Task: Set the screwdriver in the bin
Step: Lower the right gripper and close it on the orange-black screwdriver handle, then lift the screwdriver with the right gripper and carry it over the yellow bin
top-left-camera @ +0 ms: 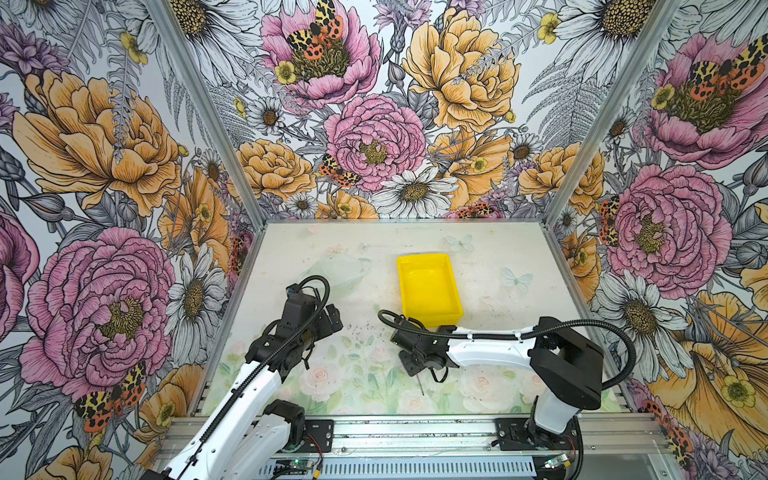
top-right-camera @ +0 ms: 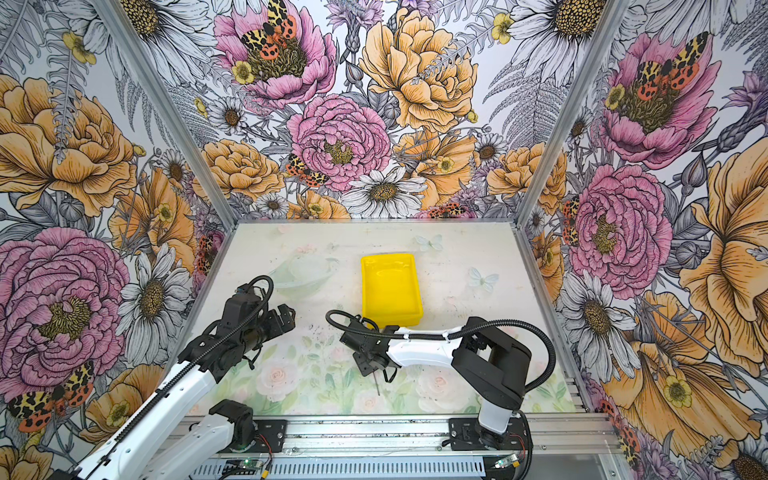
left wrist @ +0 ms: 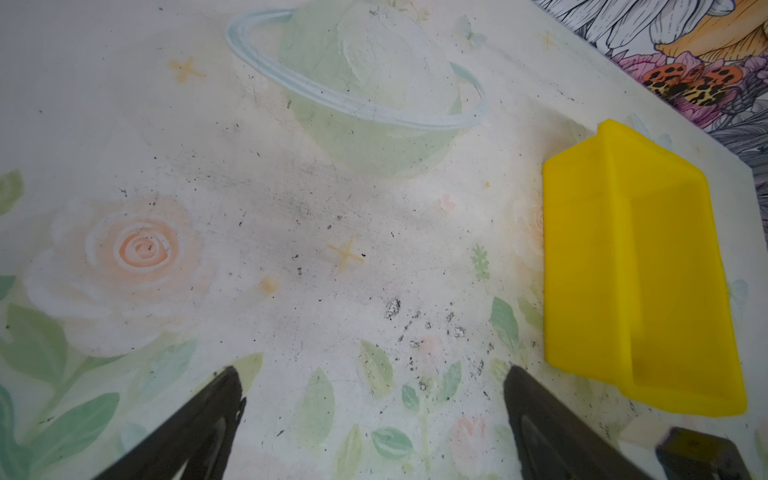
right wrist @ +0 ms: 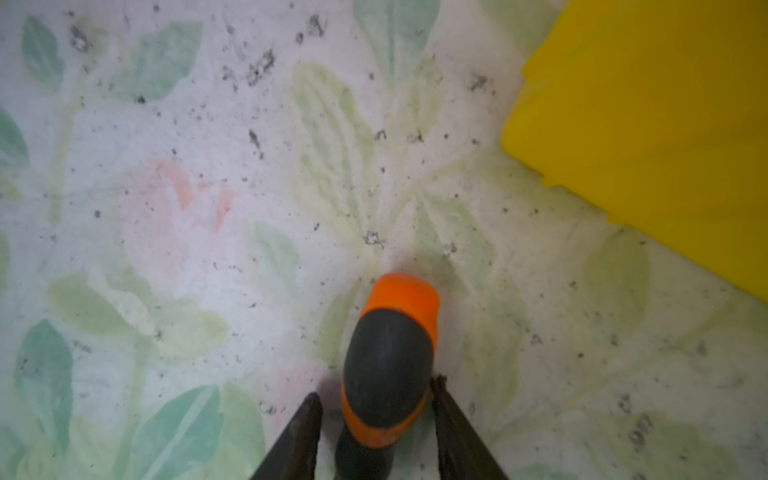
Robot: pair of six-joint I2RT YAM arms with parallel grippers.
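Starting at the front rail (top-left-camera: pixel 415 428), both arm bases are mounted at the near edge of the table (top-left-camera: pixel 511 299).

1. Right gripper (right wrist: pixel 376 390): it points down over the near middle of the table. Its two fingers straddle the handle of the screwdriver (right wrist: pixel 390 361). In the right wrist view one finger touches the handle, while a narrow shadowed gap shows beside the other. The pictures do not show whether the grip is firm.

2. Screwdriver: it is on the table surface, outside the bin. In both top views only the thin dark shaft (top-left-camera: pixel 419 384) shows, projecting from under the gripper toward the near edge. The orange end of the handle points toward the far side.

3. Left gripper (left wrist: pixel 372 370): it hangs over the left half of the table, farther back than the right gripper (top-left-camera: pixel 415 361). Its fingers are spread wide, with only bare table between them.

4. Bin (top-left-camera: pixel 430 291): the yellow tray sits flat near the middle of the table, its long side running front to back. Its near end is close to the right gripper but apart from it. The interior, visible in both top views (top-right-camera: pixel 390 286) and in part from the left wrist (left wrist: pixel 665 270), contains nothing.

5. Beyond the bin lies bare table, then the flowered back wall (top-left-camera: pixel 374 145).
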